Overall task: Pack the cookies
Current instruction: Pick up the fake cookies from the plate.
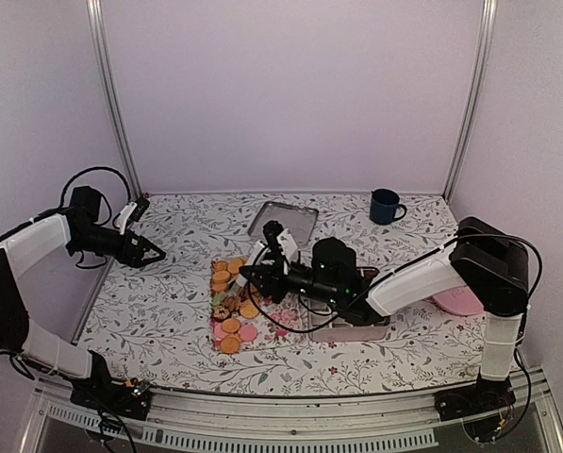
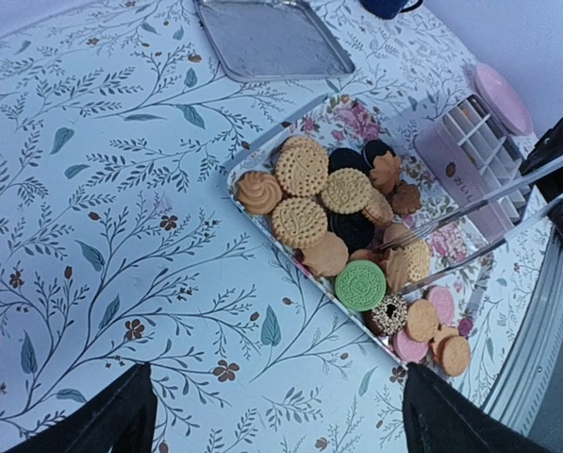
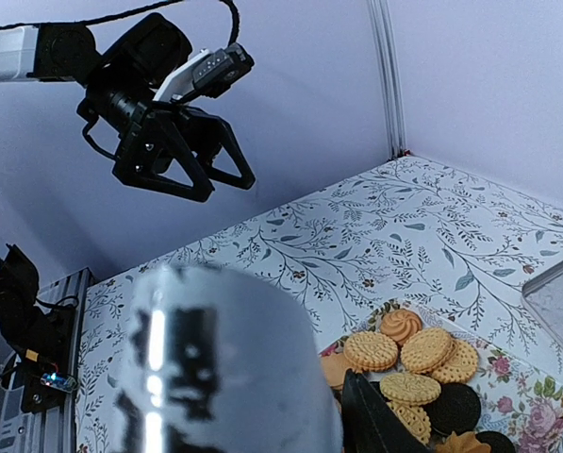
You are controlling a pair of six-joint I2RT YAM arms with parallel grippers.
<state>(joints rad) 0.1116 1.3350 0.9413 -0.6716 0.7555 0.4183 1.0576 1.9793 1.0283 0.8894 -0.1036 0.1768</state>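
Note:
The cookies (image 1: pixel 232 302) (image 2: pixel 347 203) (image 3: pixel 413 354), mostly golden with some dark, pink and one green, lie piled on a floral tray (image 2: pixel 342 123). My right gripper (image 1: pixel 265 275) hangs over the tray, shut on metal tongs (image 2: pixel 470 203) (image 3: pixel 224 368). The tong tips rest among the cookies, one on each side of a golden one. Only one black finger (image 3: pixel 375 415) shows beside the blurred tong handle in the right wrist view. My left gripper (image 1: pixel 152 251) (image 2: pixel 281 429) (image 3: pixel 182 160) is open and empty, raised over the cloth left of the tray.
A clear compartment box (image 1: pixel 352 321) (image 2: pixel 460 151) sits just right of the floral tray. A pink plate (image 1: pixel 455 302) (image 2: pixel 503 94) lies beyond it. An empty metal tray (image 1: pixel 283 222) (image 2: pixel 272 38) and a blue mug (image 1: pixel 385 206) stand at the back.

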